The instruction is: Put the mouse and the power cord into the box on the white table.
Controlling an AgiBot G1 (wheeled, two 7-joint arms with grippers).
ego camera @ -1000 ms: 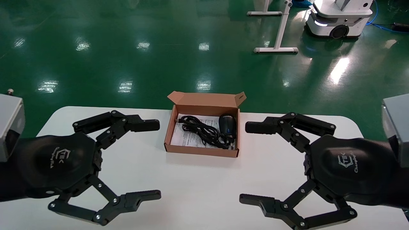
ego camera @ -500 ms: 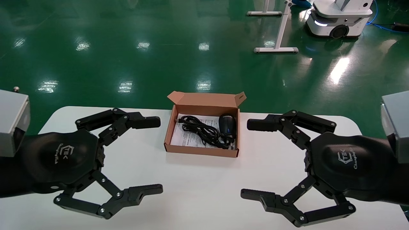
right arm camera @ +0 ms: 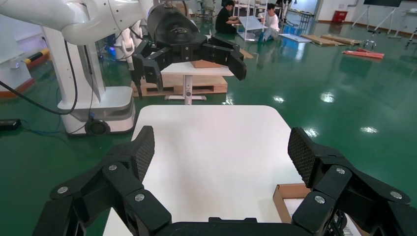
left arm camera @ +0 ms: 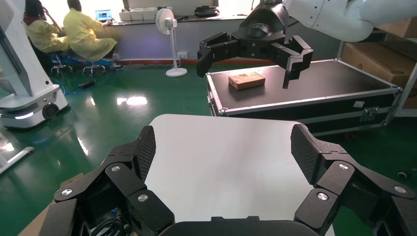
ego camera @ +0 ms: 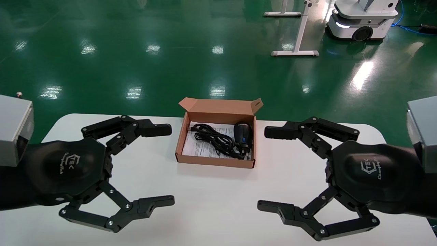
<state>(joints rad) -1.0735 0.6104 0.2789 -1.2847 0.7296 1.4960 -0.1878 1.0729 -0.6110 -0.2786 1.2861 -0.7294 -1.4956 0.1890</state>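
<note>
The brown box stands open at the back middle of the white table, its lid upright behind it. Inside lie the black mouse with its blue mark, at the right end, and the coiled power cord beside it. My left gripper hovers open over the table to the left of the box, with nothing between its fingers. My right gripper mirrors it on the right, also open and holding nothing. The right wrist view catches a corner of the box.
A white leaflet lines the box floor. Beyond the table is green floor with a white stand and a mobile robot at the back right. The left wrist view shows a black flight case past the table's end.
Both grippers have drifted slightly, the left one a little toward the box, and both stay open. The box and its contents have not moved.
</note>
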